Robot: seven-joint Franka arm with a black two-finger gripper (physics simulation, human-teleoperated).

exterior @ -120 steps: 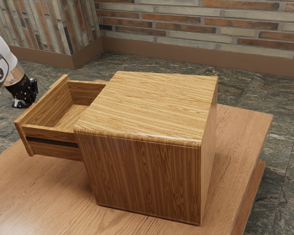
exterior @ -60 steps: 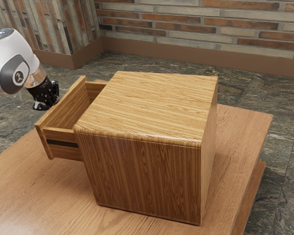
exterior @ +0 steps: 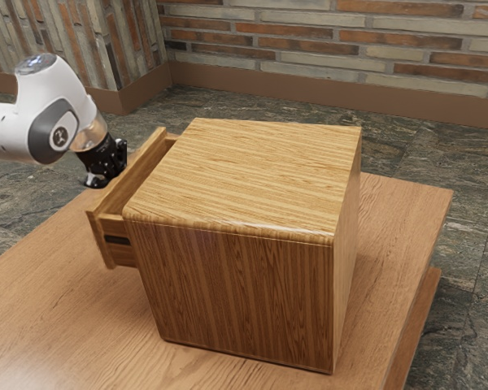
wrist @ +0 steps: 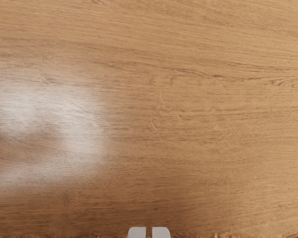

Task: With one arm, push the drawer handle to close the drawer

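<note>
In the exterior view, my black gripper (exterior: 99, 179) is at the outer side of the drawer's front panel (exterior: 132, 169), overlapping its far part. The drawer (exterior: 112, 230) sticks out a short way from the wooden cabinet (exterior: 244, 175), toward the exterior view's left. Its handle is hidden behind the front panel. In the wrist view, the two pale fingertips of the gripper (wrist: 149, 232) stand almost together at the lower edge, with only a narrow slit between them. Contact with the handle cannot be made out.
The wooden tabletop (exterior: 57, 317) extends under and around the cabinet, and its grain also spreads across the wrist view (wrist: 188, 114). Beyond the table are a dark stone floor (exterior: 423, 146) and a brick wall (exterior: 309, 49).
My arm and gripper have moved toward the exterior view's right, and the drawer has slid inward along with them, much less of it now standing out. The cabinet has stayed in place.
</note>
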